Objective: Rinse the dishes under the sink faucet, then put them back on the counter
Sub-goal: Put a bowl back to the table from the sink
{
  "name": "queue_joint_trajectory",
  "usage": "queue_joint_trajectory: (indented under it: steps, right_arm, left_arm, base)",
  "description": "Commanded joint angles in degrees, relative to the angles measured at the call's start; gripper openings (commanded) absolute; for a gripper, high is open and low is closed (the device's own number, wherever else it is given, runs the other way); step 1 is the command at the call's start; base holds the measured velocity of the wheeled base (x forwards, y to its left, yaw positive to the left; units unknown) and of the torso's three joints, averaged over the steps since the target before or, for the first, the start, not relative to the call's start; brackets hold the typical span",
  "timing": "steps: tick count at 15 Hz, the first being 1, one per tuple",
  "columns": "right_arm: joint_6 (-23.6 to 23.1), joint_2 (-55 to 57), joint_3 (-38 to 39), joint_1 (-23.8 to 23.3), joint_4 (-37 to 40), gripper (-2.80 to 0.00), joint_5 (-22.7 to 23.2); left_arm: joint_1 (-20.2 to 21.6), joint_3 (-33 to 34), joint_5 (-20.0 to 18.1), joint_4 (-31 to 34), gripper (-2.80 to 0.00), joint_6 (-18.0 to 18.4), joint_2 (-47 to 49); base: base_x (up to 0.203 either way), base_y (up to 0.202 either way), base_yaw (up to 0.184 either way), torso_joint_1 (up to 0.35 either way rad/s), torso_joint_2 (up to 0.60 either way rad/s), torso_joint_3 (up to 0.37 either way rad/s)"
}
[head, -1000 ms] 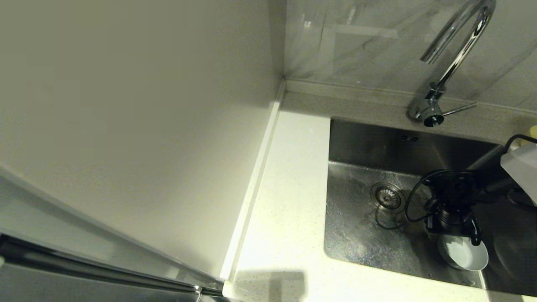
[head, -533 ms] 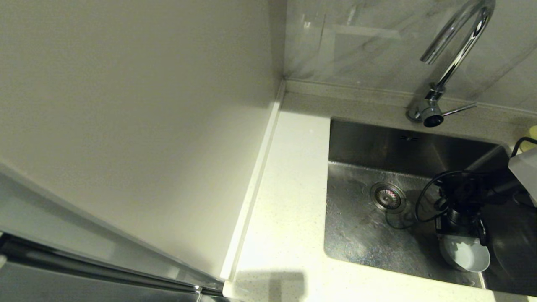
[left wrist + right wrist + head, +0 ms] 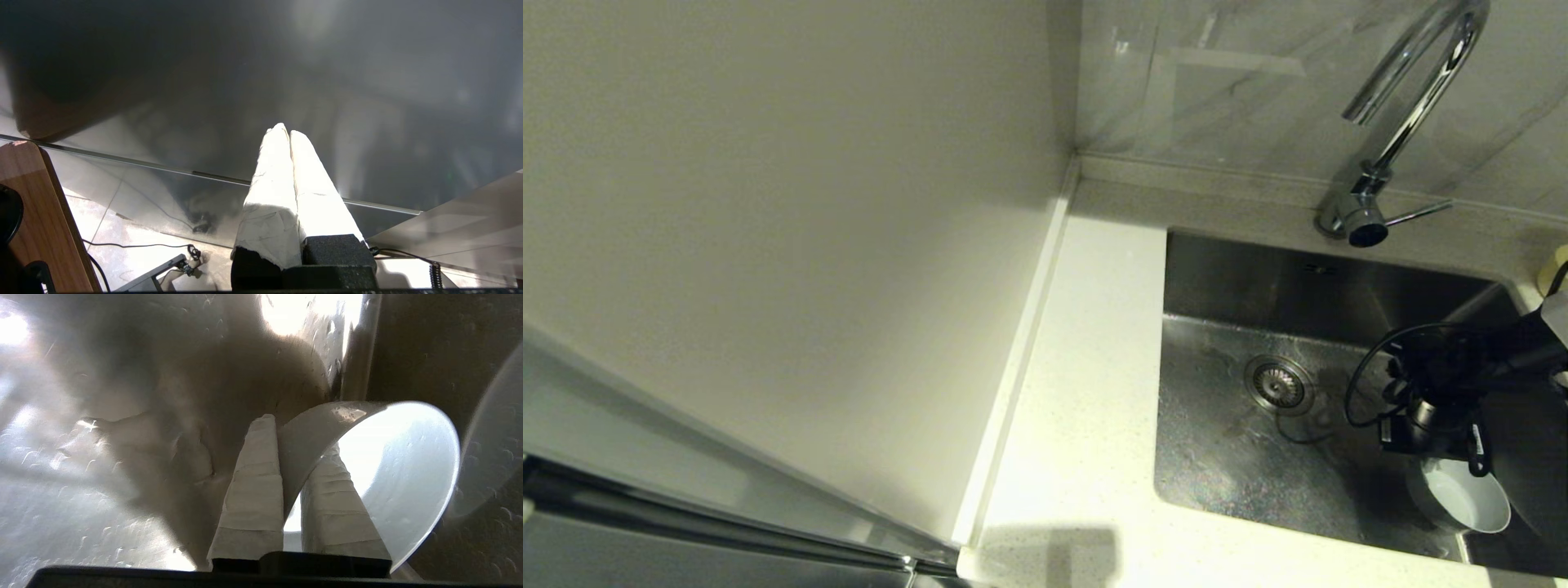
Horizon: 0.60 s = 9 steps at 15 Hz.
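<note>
Right end effector [image 3: 292, 457] has clamped bowl [image 3: 1462, 498], dragging it right in sink [image 3: 1225, 465]

Counter [image 3: 1086, 408]: white, finely speckled
Sink [image 3: 1225, 457]: brushed steel grey
Faucet [image 3: 1409, 114]: shiny chrome
Bowl [image 3: 1462, 502]: grey-blue (paler inside)
Pincer fingers [image 3: 253, 490]: white tape

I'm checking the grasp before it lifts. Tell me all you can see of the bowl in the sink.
The bowl is small, round, shallow and matte, pale grey-blue, with a thin rim and an empty inside. It sits tilted in the sink, at the near right corner of the wet steel floor. The right gripper is shut on its rim: one taped finger outside the wall, the other inside. A second round shape beside it is too dim to identify.
</note>
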Motion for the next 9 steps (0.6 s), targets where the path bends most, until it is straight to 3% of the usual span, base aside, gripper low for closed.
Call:
queue_joint_trajectory:
  steps: [1,9]
  right_arm:
    - [0.2,-5.6,1.6,0.5,0.0,-2.8,0.5]
    - [5.2,-21.9,15.3,8.8,0.0,-2.8,3.2]
  left_arm:
    - [0.0,0.2,0.0,0.0,-2.8,0.0,0.0]
    - [0.0,0.2,0.0,0.0,-2.8,0.0,0.0]
  base:
    - [0.0,0.0,0.0,0.0,0.0,0.0]
    - [0.0,0.0,0.0,0.0,0.0,0.0]
